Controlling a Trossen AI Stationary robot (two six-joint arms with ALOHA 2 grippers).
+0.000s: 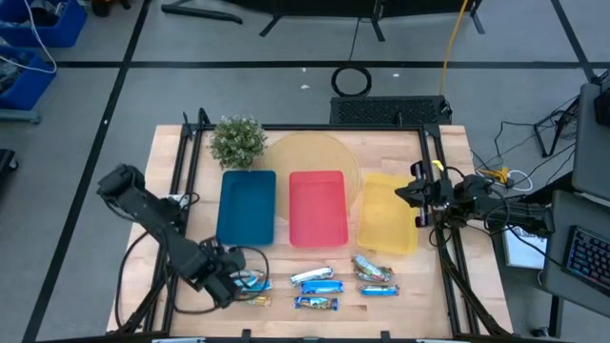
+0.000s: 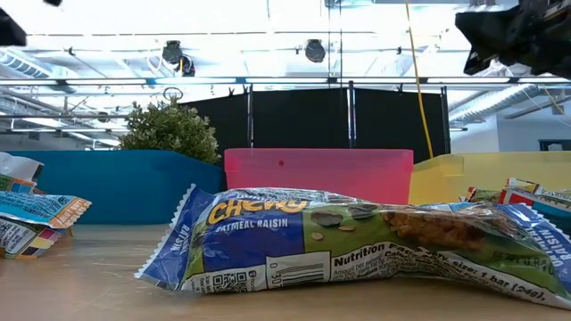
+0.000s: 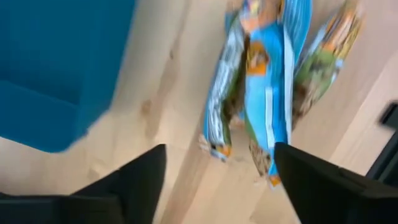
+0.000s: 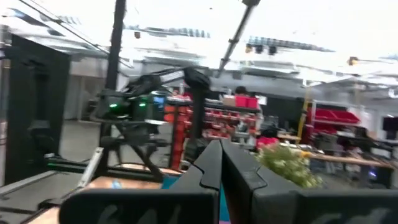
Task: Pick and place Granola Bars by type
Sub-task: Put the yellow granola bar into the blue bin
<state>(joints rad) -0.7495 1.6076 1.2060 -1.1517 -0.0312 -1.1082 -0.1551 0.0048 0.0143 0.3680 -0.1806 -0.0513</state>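
Several granola bars lie flat near the table's near edge. A pair of blue-and-white bars (image 1: 253, 280) (image 3: 267, 74) lies at the left, with a brown-gold one (image 1: 259, 299) beside it. More lie in the middle (image 1: 317, 282) and right (image 1: 374, 271); one blue-and-white bar (image 2: 357, 245) fills the low view. My left gripper (image 1: 235, 278) (image 3: 217, 180) is open, low over the table, its fingers pointing at the left pair without touching it. My right gripper (image 1: 405, 193) (image 4: 221, 165) is shut, held high over the yellow tray (image 1: 389, 214).
Blue tray (image 1: 247, 207), red tray (image 1: 317, 207) and the yellow tray stand side by side mid-table. A small potted plant (image 1: 236, 140) and a round wooden board (image 1: 310, 154) sit behind them. Black rails (image 1: 181, 191) run along both table sides.
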